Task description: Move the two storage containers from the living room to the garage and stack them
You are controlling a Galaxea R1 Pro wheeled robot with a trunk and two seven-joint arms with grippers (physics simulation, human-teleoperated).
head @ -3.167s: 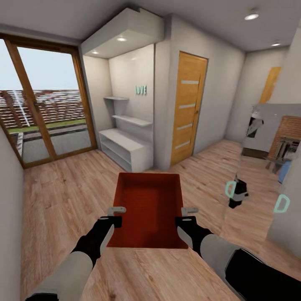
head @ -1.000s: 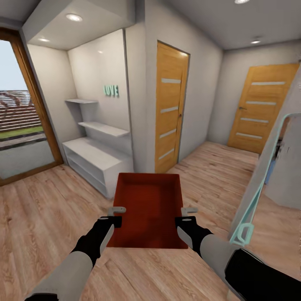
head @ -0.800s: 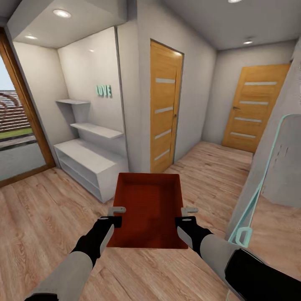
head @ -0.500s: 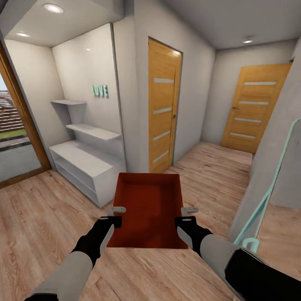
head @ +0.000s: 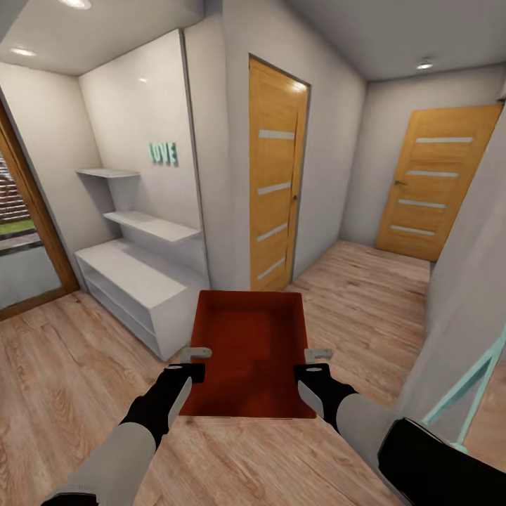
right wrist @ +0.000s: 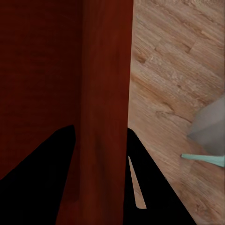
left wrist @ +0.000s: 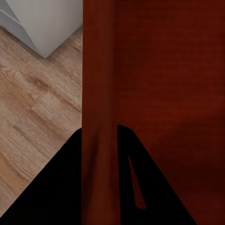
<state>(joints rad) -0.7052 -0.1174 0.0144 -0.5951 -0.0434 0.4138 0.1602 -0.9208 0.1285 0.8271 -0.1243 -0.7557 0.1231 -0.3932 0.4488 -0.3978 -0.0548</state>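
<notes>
While the robot carries one storage container [head: 249, 351] through a room with a light wood plank floor [head: 63, 379], the load hangs between two narrow grips and nothing else.

Left side: the left tool [head: 197, 353] is clamped on the container's left wall near the rim; in the left wrist view its two dark fingers [left wrist: 56, 192] straddle that wall [left wrist: 99, 117], one outside, one inside. A white shelf unit [head: 133, 288] stands low on the left, near the container's front left corner. If the base swings left, that corner may strike the unit and twist the container out of the grips.

Centre: the container is empty, open side up, roughly level, held in front of the trunk above the floor. A closed wooden door [head: 275, 176] and a wall corner lie ahead. Driving straight on risks pressing the front wall against them.

Right side: the right tool [head: 318, 357] pinches the right wall in the same manner, as the right wrist view confirms [right wrist: 105, 117]. A grey partition with a pale green frame [head: 478, 383] stands close to the right arm. Contact there may jolt the arm, tilt the container, or make one wall slip free. A second wooden door [head: 439, 183] closes the far end of the passage.
</notes>
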